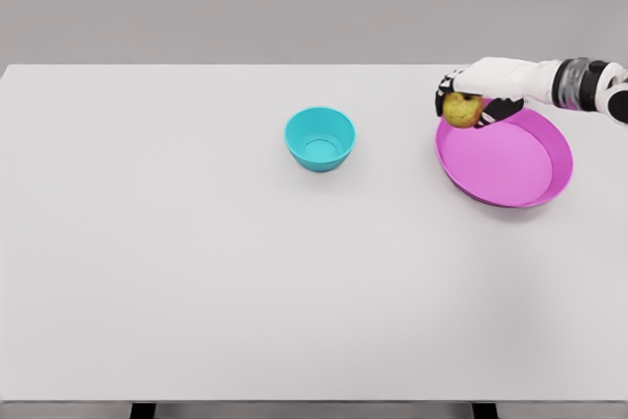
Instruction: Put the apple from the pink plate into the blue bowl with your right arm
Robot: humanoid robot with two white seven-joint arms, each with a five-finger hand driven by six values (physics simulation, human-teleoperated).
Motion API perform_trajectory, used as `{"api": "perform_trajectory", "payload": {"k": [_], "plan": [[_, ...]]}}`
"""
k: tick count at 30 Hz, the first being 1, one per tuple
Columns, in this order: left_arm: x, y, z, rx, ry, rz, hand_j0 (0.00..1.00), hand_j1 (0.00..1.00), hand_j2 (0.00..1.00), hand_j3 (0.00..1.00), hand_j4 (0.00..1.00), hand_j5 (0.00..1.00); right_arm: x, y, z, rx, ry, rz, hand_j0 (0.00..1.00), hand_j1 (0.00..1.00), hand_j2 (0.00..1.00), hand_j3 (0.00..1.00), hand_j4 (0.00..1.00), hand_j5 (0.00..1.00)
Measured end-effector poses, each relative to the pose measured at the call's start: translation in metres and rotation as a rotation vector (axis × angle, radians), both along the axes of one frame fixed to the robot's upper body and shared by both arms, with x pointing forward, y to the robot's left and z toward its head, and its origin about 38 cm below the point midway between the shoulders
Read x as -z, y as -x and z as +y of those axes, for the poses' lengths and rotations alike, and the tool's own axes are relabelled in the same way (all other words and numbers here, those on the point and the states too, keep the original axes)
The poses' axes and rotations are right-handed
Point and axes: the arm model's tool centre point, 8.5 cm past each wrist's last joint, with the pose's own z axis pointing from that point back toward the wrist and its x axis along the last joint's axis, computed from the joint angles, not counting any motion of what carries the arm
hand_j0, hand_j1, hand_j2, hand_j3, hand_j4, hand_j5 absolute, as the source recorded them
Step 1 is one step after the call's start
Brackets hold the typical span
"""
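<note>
A yellowish apple [460, 110] hangs in my right hand [465, 103], whose fingers are curled around it above the left rim of the pink plate [510, 164]. The right arm reaches in from the right edge, level over the plate's far side. The blue bowl [320, 138] stands upright and holds nothing, well to the left of the hand near the middle of the white table [196, 272]. My left arm does not show.
The table's front edge runs along the bottom, with two dark legs below it. A grey wall stands behind the far edge.
</note>
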Motion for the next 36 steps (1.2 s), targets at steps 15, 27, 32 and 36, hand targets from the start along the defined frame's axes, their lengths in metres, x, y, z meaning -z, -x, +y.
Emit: {"api": "perform_trajectory", "payload": {"k": [15,27,32,36], "plan": [[0.000,0.000,0.000,0.000,0.000,0.000,1.00,1.00,1.00,1.00,1.00,1.00,-0.014,-0.009,0.121,-0.199,-0.108,-0.037,0.43,0.43,0.43,0.43,0.43,0.43],[0.000,0.000,0.000,0.000,0.000,0.000,1.00,1.00,1.00,1.00,1.00,1.00,-0.003,0.000,0.183,-0.308,-0.121,-0.011,0.44,0.44,0.44,0.44,0.44,0.44],[0.000,0.000,0.000,0.000,0.000,0.000,1.00,1.00,1.00,1.00,1.00,1.00,-0.004,0.001,0.185,-0.311,-0.125,-0.010,1.00,1.00,1.00,1.00,1.00,1.00],[0.000,0.000,0.000,0.000,0.000,0.000,1.00,1.00,1.00,1.00,1.00,1.00,-0.005,0.001,0.185,-0.311,-0.126,-0.012,1.00,1.00,1.00,1.00,1.00,1.00]]}}
